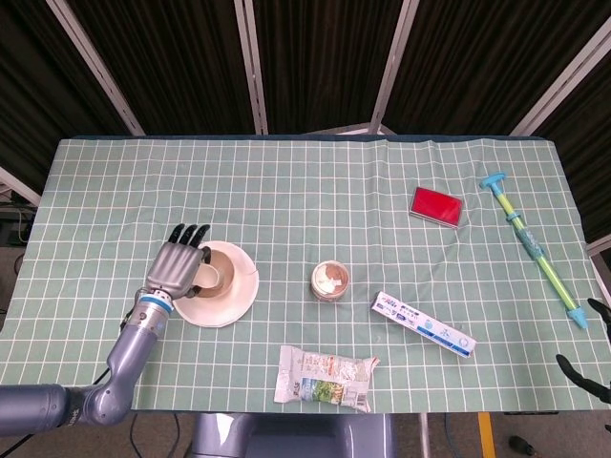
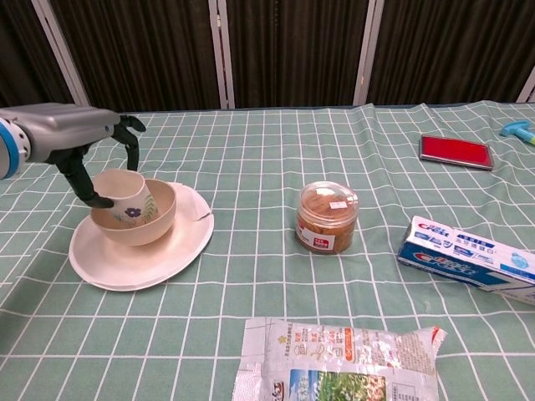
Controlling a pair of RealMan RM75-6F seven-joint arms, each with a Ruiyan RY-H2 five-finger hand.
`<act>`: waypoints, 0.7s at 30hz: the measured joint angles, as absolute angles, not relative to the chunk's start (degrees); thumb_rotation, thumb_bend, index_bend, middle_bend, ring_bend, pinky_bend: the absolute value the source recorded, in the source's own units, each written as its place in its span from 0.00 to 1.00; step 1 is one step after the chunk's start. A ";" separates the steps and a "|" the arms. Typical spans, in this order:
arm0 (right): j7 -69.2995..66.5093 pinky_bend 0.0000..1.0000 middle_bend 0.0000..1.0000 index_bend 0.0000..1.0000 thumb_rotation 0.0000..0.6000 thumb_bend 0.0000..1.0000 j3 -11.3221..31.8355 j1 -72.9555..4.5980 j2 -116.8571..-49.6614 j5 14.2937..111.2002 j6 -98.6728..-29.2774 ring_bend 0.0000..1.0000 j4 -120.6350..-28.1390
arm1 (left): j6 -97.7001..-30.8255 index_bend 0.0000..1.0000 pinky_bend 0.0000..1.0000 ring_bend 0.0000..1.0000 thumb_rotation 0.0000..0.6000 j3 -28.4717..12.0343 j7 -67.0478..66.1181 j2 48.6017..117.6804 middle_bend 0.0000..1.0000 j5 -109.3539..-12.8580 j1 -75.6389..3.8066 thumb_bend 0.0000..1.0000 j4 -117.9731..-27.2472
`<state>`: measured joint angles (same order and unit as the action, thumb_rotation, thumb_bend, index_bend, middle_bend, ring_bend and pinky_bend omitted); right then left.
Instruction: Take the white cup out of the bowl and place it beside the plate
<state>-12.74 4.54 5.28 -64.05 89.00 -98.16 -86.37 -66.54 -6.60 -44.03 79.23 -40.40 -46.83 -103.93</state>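
Observation:
The white cup point(image 2: 122, 196) with a purple flower mark sits tilted to the left inside the tan bowl point(image 2: 155, 224), which stands on the white plate point(image 2: 159, 259). My left hand point(image 2: 77, 140) grips the cup, thumb against its left side and fingers curled over its far rim. From above, the left hand point(image 1: 177, 266) covers the left part of the bowl point(image 1: 227, 270) and plate point(image 1: 229, 307). Only dark fingertips of my right hand point(image 1: 590, 367) show at the lower right edge of the head view, spread apart and holding nothing.
A round jar of brown food point(image 2: 327, 218) stands right of the plate, a snack bag point(image 2: 338, 363) lies at the front, and a toothpaste box point(image 2: 464, 260) lies to the right. A red case point(image 2: 455, 150) and a green-blue stick point(image 1: 533, 248) lie far right.

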 measured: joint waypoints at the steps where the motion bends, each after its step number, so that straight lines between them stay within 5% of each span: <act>1: -12.67 0.00 0.00 0.15 1.00 0.09 4.54 5.30 -64.07 89.00 -98.16 0.00 -86.37 | -66.80 0.43 0.00 0.00 1.00 -6.83 -43.46 78.42 0.00 -41.07 -46.65 0.25 -104.72; 11: -12.31 0.00 0.00 0.15 1.00 0.09 4.41 5.54 -64.04 89.19 -98.43 0.00 -86.64 | -68.84 0.43 0.00 0.00 1.00 -8.17 -40.38 67.38 0.00 -44.93 -44.30 0.25 -110.75; 21: -10.70 0.00 0.00 0.15 1.00 0.09 4.03 5.36 -64.38 90.08 -98.21 0.00 -87.32 | -63.81 0.42 0.00 0.00 1.00 -4.54 -35.99 68.95 0.00 -43.72 -41.49 0.25 -98.38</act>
